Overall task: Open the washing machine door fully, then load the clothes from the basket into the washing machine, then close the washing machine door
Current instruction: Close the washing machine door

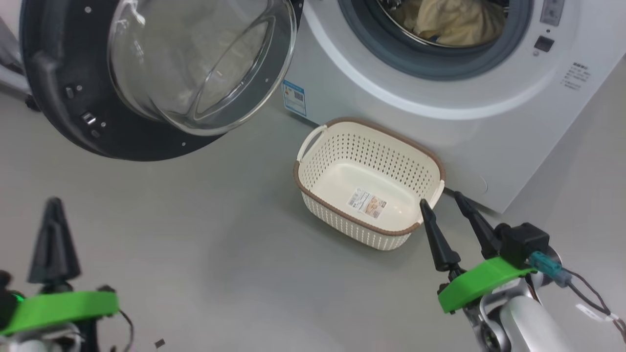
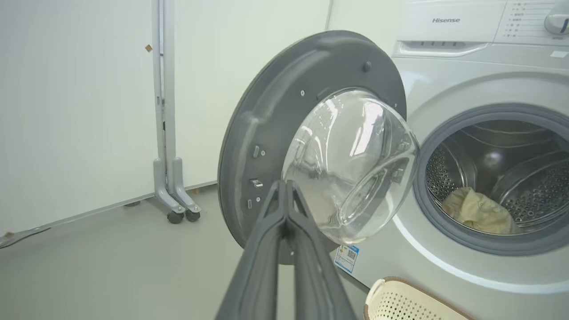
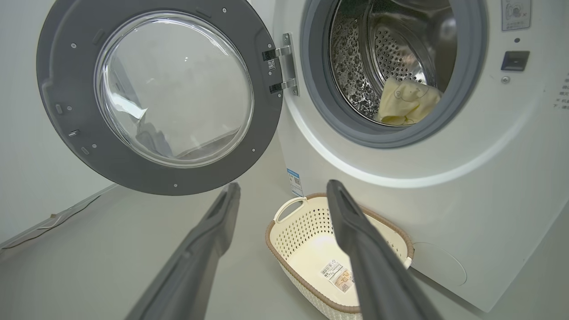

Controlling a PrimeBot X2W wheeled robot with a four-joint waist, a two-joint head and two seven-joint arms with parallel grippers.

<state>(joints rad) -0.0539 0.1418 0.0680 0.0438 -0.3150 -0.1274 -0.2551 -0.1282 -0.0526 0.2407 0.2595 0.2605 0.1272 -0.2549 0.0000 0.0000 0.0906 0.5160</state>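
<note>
The washing machine door (image 1: 156,73) stands swung wide open to the left of the washing machine (image 1: 489,122); it also shows in the wrist views as door (image 2: 311,146) and door (image 3: 160,98). Pale yellow clothes (image 1: 455,22) lie inside the steel drum, also seen as clothes (image 2: 478,213) and clothes (image 3: 406,104). The cream basket (image 1: 369,142) sits on the floor against the machine's front with only a sticker on its base. My left gripper (image 1: 53,203) is shut on nothing at the lower left, fingertips (image 2: 284,186) pressed together. My right gripper (image 1: 440,198) stands open just right of the basket.
Grey floor spreads in front of the machine. A white wall with a grey wheeled stand (image 2: 166,133) is behind and left of the door. A cable (image 3: 53,218) runs along the wall's base. The control panel (image 2: 529,20) tops the machine.
</note>
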